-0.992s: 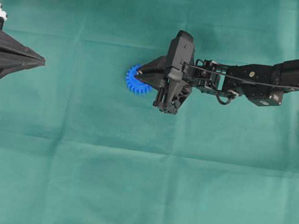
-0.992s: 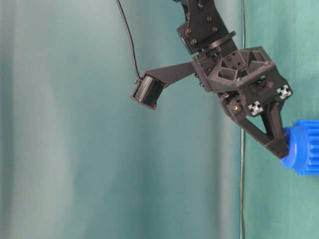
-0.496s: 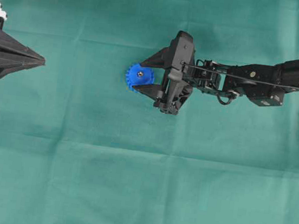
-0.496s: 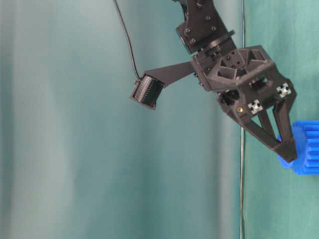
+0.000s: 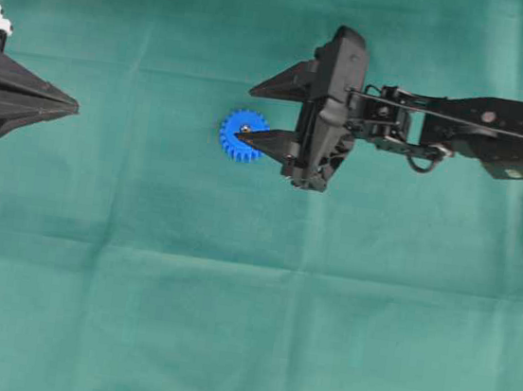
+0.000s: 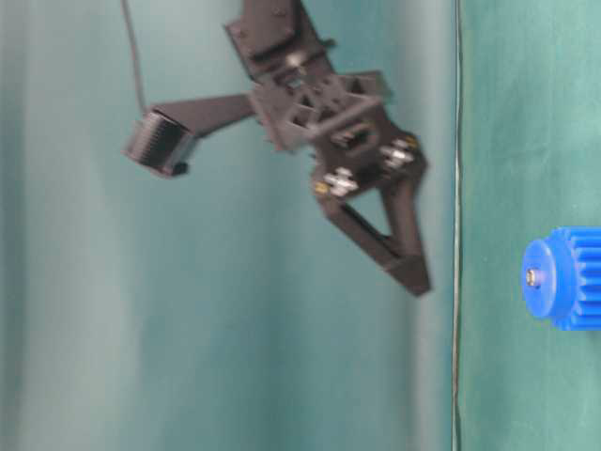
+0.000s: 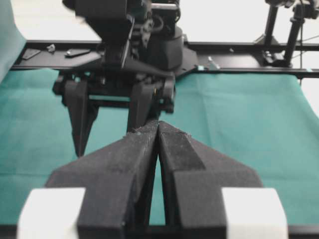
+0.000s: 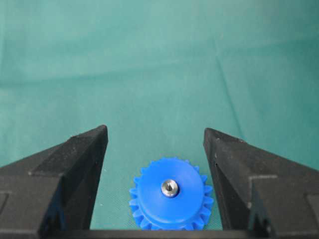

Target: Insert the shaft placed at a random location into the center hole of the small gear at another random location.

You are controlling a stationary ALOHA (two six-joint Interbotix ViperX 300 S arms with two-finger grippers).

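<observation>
**Shaft seated in the gear; right gripper spread wide and holding nothing**

Overhead view: the small gear [image 5: 243, 136] lies flat on the green cloth [image 5: 226, 325] near the middle. The shaft [image 5: 246, 130] shows as a shiny dot in the center hole. The right gripper [image 5: 250, 113] has its jaws spread wide, one fingertip over the gear's middle and the other beyond the gear, on its far side. The left gripper [image 5: 74, 109] sits at the left edge, well apart, jaws together on nothing.

Table-level view: the right gripper [image 6: 413, 277] appears blurred, apart from the gear [image 6: 563, 278], whose hub carries the shaft [image 6: 532, 277].

Left wrist view: the left gripper's fingers [image 7: 134, 154] meet at their tips.

Right wrist view: the gear [image 8: 170, 200] lies between the spread fingers [image 8: 79, 164], touching neither; the shaft [image 8: 169, 187] stands in its middle.
</observation>
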